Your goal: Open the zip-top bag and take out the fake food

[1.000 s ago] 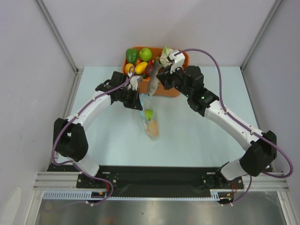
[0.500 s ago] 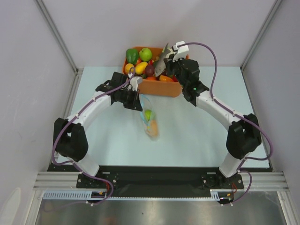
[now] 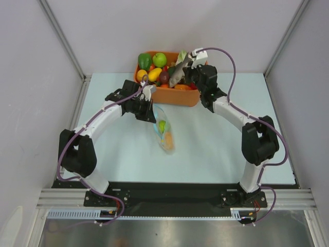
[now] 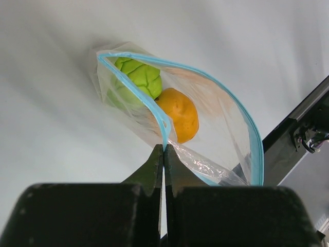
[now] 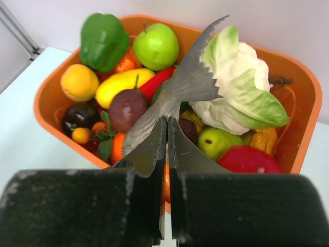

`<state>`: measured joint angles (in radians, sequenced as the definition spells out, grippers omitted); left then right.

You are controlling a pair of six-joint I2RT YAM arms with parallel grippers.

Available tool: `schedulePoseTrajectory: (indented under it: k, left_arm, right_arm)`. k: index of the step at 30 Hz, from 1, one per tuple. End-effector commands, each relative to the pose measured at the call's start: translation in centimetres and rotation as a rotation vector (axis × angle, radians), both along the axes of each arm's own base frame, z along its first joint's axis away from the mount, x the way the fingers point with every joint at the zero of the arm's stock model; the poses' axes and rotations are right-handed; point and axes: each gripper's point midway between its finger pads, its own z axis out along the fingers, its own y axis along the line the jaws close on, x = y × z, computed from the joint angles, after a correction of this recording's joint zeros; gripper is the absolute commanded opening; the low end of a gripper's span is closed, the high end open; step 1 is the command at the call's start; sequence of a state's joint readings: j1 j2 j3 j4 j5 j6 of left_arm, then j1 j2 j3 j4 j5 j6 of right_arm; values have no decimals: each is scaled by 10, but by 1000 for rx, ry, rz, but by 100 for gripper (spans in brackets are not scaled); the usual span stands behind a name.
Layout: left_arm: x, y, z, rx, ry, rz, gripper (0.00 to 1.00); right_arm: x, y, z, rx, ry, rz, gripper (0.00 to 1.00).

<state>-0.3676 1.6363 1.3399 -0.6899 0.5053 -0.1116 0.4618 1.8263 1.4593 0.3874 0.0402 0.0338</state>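
Note:
The clear zip-top bag (image 3: pixel 165 135) lies on the table with its mouth gaping. Its light-blue strip (image 4: pixel 134 87) is pinched in my left gripper (image 4: pixel 164 148), which is shut on it. Inside the bag sit two pieces of the fake food, a lime-green fruit (image 4: pixel 136 77) and an orange-yellow fruit (image 4: pixel 180 114). The third piece, a slim grey fish (image 5: pixel 181 86), is out of the bag. My right gripper (image 5: pixel 167 121) is shut on it and holds it over the orange tub (image 5: pixel 309 98). From above, the fish (image 3: pixel 177 73) hangs over the tub's right half.
The orange tub (image 3: pixel 175 96) at the back of the table is full of toy produce: a white-and-green cauliflower (image 5: pixel 237 87), green pepper (image 5: pixel 104 40), green apple (image 5: pixel 156 46), purple fruit (image 5: pixel 127 109) and a red piece (image 5: pixel 249 160). White walls close in the table.
My right arm has carried the fish from in front of the tub, near the bag's mouth, back to above the tub. The left gripper and the bag have stayed put.

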Motion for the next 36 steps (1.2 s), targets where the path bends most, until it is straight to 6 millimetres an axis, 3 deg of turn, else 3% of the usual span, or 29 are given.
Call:
schedulePoseTrajectory:
  k: [1,7,11,12,13,14,19,20,21,23,28,32,35,36]
  left_arm:
    - [0,-4,11,-23,-42,-32,0]
    - [1,-4,14,-27,-50,-33,0]
    - [2,-5,17,-34,-60,-37,0]
    - [1,-5,18,-34,-58,-37,0]
    - [2,-5,19,-35,-61,-37,0]
    - [2,-5,19,-36,-61,-36,0]
    - [3,-7,25,-45,-68,-40,0]
    - [3,-7,27,-46,-70,-39,0]
    - [3,-7,27,-49,-70,-39,0]
    - [3,-8,30,-53,-66,-38,0]
    - [2,-10,38,-69,-74,-49,0]
    - [-1,-11,37,-78,-69,-63,0]
    - [-4,-13,36,-85,-63,-73,0]
    - [-4,-13,35,-85,-64,-74,0]
  right_arm:
    - [16,-6,8,50,-16,-12,0]
    - [25,-13,-22,42,85,-22,0]
    - [22,-17,-16,50,87,-28,56]
    - [22,-20,-13,47,81,-32,61]
    - [22,-21,-10,50,75,-34,77]
    - [20,-23,-1,55,61,-35,84]
    - [12,-43,28,35,-2,-88,86]
    - [10,-48,27,29,0,-105,86]
    - [4,-56,42,37,-26,-126,87]
    - [0,-72,42,38,-28,-157,87]
    - [-26,-100,80,49,-87,-206,88]
    - [-45,-91,88,52,-54,-132,87]
    - [-64,-68,82,36,0,-46,86]
    - [-77,-46,74,17,35,33,86]
